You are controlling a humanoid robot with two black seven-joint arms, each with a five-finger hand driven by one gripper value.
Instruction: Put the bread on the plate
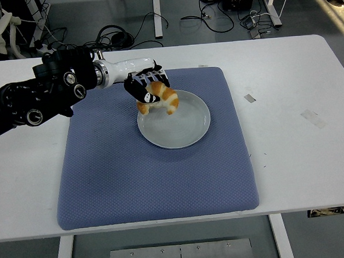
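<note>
- Fingers [141,84] of our left hand [146,85] were curled tight around the bread [160,99], a golden croissant-shaped piece hanging beneath the palm.
- We held the bread over the plate's [189,131] upper-left rim, partly above the dish and partly past its edge; whether it touched the plate or hovered just above it, we could not tell from this view.
- We saw the plate sitting on the blue mat [134,178], right of the mat's middle and toward its far side, with nothing else in the dish.
- Our left arm [36,99] reached toward the plate from its left, crossing the mat's far corner.
- Our right hand was nowhere in the picture.
- We judged the carry to be nearly over, with the set-down step in hand.
- Next, we judged, the move would call for a little more travel toward the plate's centre, a gentle lowering, and then loosened fingers so the bread rested fully inside the rim.
</note>
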